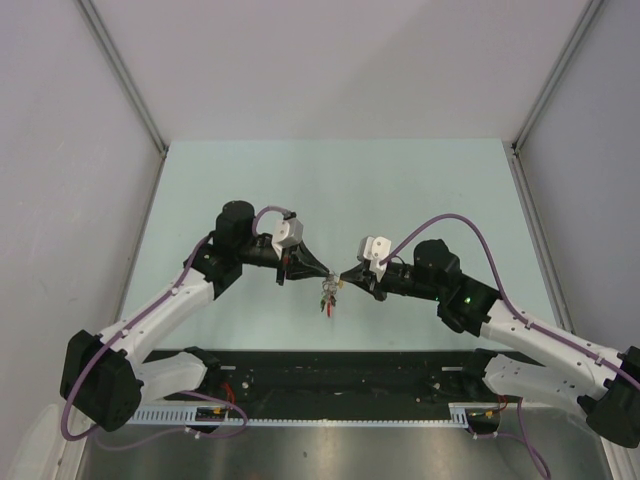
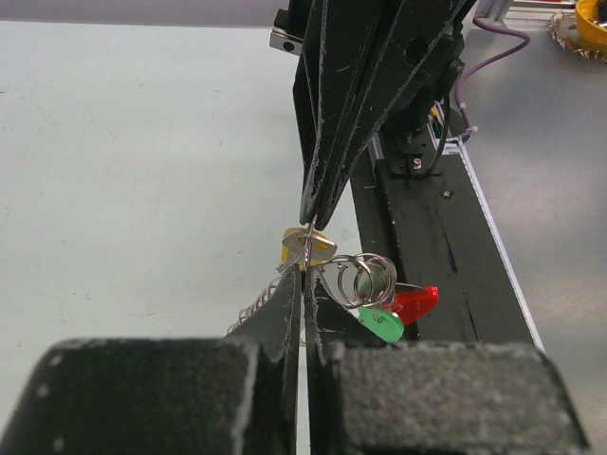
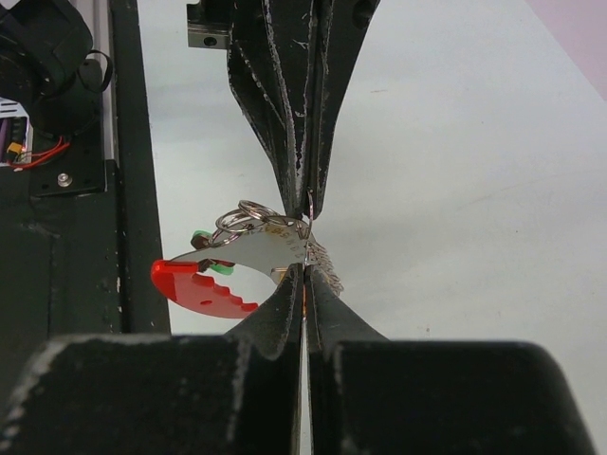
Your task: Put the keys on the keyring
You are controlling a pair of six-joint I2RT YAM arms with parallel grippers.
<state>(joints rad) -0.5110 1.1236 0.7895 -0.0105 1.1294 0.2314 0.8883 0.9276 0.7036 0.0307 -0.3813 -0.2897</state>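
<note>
**Operator:** Blocky black fingers of the left gripper (image 2: 303, 289) fill the foreground of the left wrist view. What state is to be recorded?

**Technician:** Both grippers are to be recorded as clenched. The left gripper and the right gripper (image 2: 309, 220) are met tip to tip above the pale green matte table (image 2: 142, 142). One thin loop of the bright steel wire keyring (image 2: 356, 277) appears to be pinched by each. The exact contact is hidden by the scratched finger edges.

**Operator:** Where are the task items located?

**Technician:** They are held clear of the table, between the two tips. The red plastic key head (image 2: 417, 303) and the green plastic key head (image 2: 384, 327) appear already hung on the coiled wire, on the side toward the arm bases. The yellow-orange plastic key head (image 2: 305, 248) is lodged right at the tips. A flat steel blade (image 3: 261, 248) and a pale ridged piece (image 2: 251, 313) are also noted.

**Operator:** Which step is in hand?

**Technician:** Threading of the yellow-orange key is judged to be in progress. For the next move, the wire end must be kept parted and the key hole slid along the coil. Smooth, springy wire is easily lost from hard fingertips, so small and slow motions are called for.
</note>
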